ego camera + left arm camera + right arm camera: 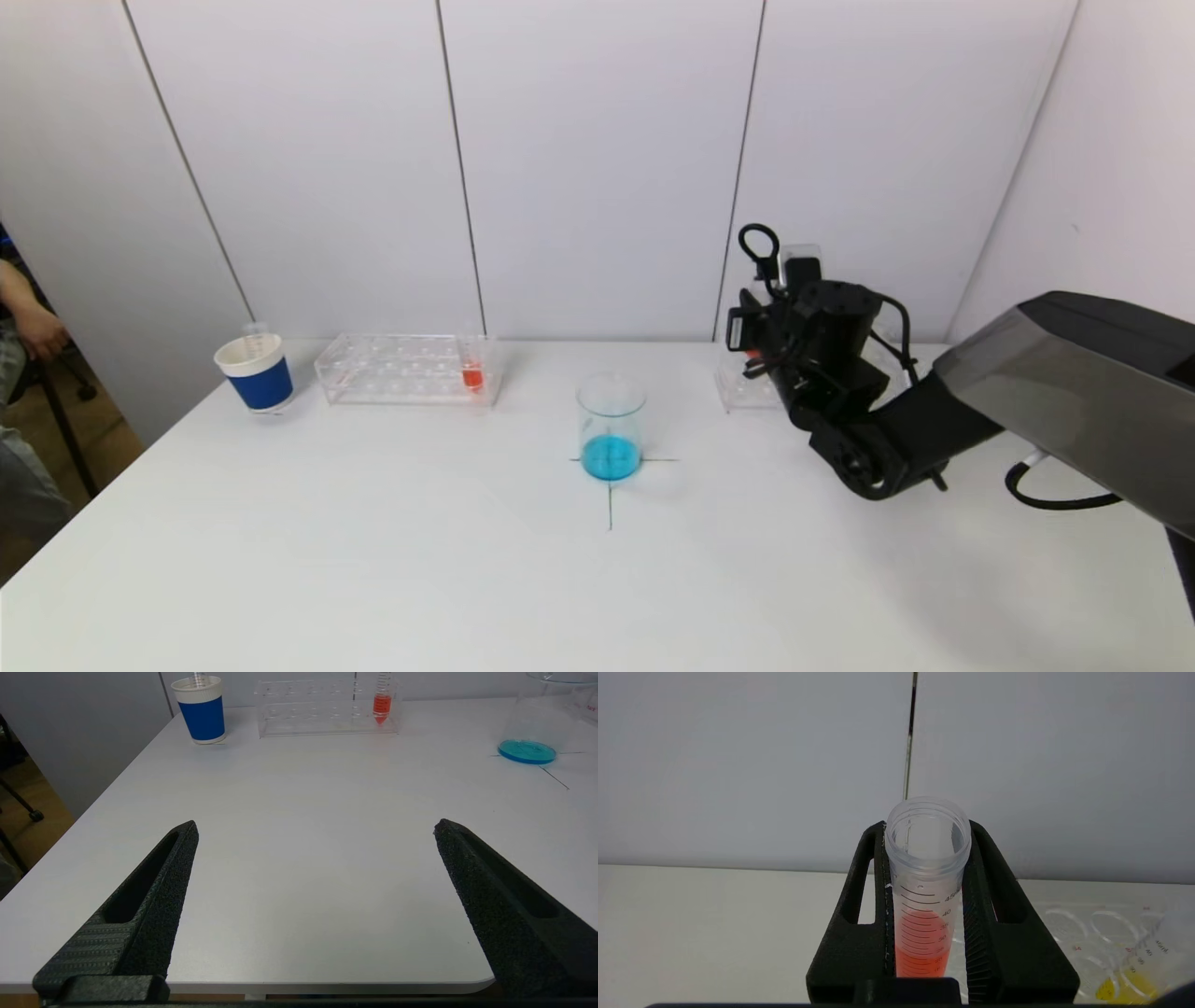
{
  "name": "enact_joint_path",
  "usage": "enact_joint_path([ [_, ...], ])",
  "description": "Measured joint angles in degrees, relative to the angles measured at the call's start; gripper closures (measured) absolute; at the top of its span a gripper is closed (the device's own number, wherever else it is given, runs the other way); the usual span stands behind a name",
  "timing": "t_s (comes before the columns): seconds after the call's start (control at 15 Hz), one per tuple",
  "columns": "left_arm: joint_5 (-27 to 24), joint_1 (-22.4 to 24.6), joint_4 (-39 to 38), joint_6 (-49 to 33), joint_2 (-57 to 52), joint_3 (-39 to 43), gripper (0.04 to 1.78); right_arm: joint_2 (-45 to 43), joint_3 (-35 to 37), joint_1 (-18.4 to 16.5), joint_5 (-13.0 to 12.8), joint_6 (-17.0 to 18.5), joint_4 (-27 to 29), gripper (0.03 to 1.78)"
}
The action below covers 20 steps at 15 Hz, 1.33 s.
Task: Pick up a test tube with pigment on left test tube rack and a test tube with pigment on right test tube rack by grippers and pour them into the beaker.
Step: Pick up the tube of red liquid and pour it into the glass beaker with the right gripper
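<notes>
The glass beaker (611, 425) stands mid-table on a cross mark and holds blue liquid; it also shows in the left wrist view (530, 742). The clear left rack (392, 369) holds one tube of red pigment (472, 373). My right gripper (750, 343) is over the left end of the right rack (742, 394), which the arm mostly hides. In the right wrist view the right gripper (927, 826) is shut on an upright open tube of red-orange pigment (923, 914). My left gripper (315, 823) is open and empty, high over the table's front edge.
A blue-and-white paper cup (255, 371) with an empty tube in it stands left of the left rack. A tube of yellow pigment (1134, 980) sits in the right rack (1087, 928). A person's arm (33, 327) shows at the far left. White wall panels close the back.
</notes>
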State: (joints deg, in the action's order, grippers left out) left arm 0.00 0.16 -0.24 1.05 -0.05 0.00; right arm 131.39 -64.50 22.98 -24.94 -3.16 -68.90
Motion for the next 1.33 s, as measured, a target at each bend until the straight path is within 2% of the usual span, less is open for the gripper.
enact_joint_path([
  [0.33, 0.00, 0.00, 0.00, 0.00, 0.00, 0.00, 0.06, -6.52, -1.16, 0.22, 0.04, -1.19, 6.25, 1.34],
  [0.53, 0.00, 0.00, 0.02, 0.00, 0.00, 0.00, 0.06, -10.42, -4.44, 0.61, 0.46, -1.69, 13.42, 1.34],
  [0.8, 0.00, 0.00, 0.00, -0.01, 0.00, 0.00, 0.06, -13.36, -10.75, 0.80, 2.60, -2.40, 22.76, 1.34],
  [1.0, 0.00, 0.00, 0.00, 0.02, 0.00, 0.00, 0.06, -13.75, -16.57, 0.96, 6.01, -2.77, 29.32, 1.34],
  [1.13, 0.00, 0.00, 0.00, 0.00, 0.00, 0.00, 0.06, -13.67, -20.81, 1.02, 9.46, -3.47, 34.17, 1.34],
  [1.2, -0.02, 0.00, 0.02, 0.02, 0.00, 0.00, 0.06, -13.51, -22.54, 1.08, 11.12, -4.34, 36.22, 1.34],
  [1.33, 0.00, 0.00, 0.00, -0.01, 0.00, 0.00, 0.06, -12.84, -25.30, 1.13, 15.21, -8.58, 38.91, 1.34],
])
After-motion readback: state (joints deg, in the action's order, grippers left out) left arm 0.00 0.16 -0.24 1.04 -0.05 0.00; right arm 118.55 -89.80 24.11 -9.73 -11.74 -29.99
